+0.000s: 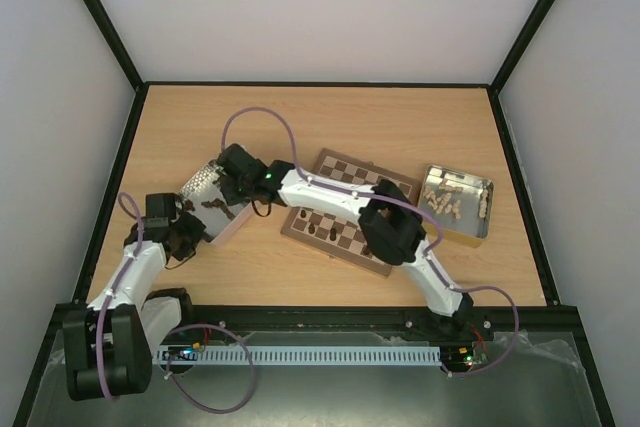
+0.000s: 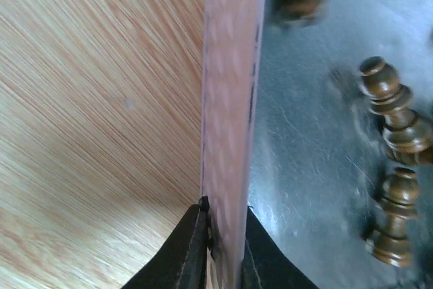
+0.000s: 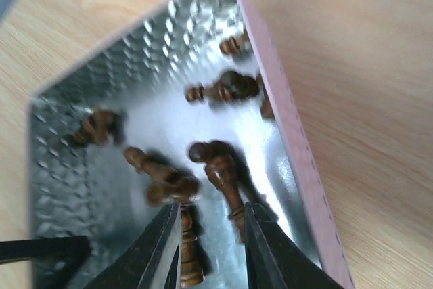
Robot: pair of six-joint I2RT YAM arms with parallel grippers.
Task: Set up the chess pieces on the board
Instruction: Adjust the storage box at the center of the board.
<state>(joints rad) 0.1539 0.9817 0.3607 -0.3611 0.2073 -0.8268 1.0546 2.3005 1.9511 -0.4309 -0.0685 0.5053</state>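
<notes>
1. My left gripper [image 2: 224,211] is pinched on the pink side wall of the tin tray [image 2: 230,99], one finger outside over the table [image 2: 101,99], the other inside over the metal floor.
2. My right gripper [image 3: 210,211] hangs inside that same tray; its fingers [image 3: 166,241] stand partly spread, and one dark piece [image 3: 191,255] lies in the gap, close against the left finger; the gap is wider than the piece, so nothing is clamped.
3. The chess pieces [image 3: 220,167] mostly lie on their sides, scattered over the tray floor; several overlap, and a few rest against the pink wall.
4. The board [image 1: 345,169] lies flat near the middle of the table, turned at an angle, just to the right of the tin tray; my right arm crosses over it; a few dark pieces [image 1: 320,230] stand along its near edge.
5. A yellow-sided tray [image 1: 480,232] sits to the right of the board, apart from it, with pale pieces [image 1: 445,202] inside.
</notes>
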